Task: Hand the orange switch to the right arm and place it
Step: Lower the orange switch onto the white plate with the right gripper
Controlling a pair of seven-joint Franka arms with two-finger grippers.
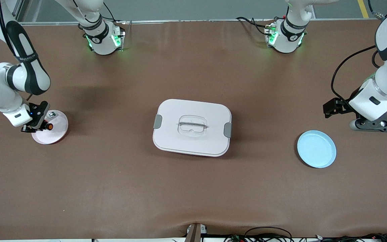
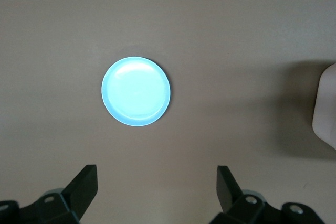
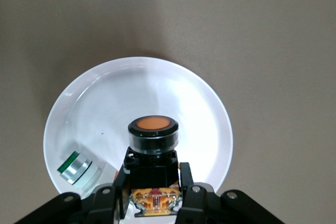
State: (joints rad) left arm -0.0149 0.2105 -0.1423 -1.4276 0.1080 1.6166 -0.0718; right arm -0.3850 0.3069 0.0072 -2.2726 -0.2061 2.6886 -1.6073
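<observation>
Both fingers of the right gripper (image 3: 153, 192) clamp the orange switch (image 3: 153, 145), base hidden; left gripper (image 2: 157, 192) fingers apart.

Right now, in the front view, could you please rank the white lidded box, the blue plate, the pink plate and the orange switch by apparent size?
1. white lidded box
2-3. blue plate and pink plate: look alike, partly covered pink one unsure
4. orange switch, in the shut right gripper

Brown table (image 1: 193, 195) – evenly lit; grey floor (image 1: 193, 9) past edge – cables (image 1: 267, 235) along front.
</observation>
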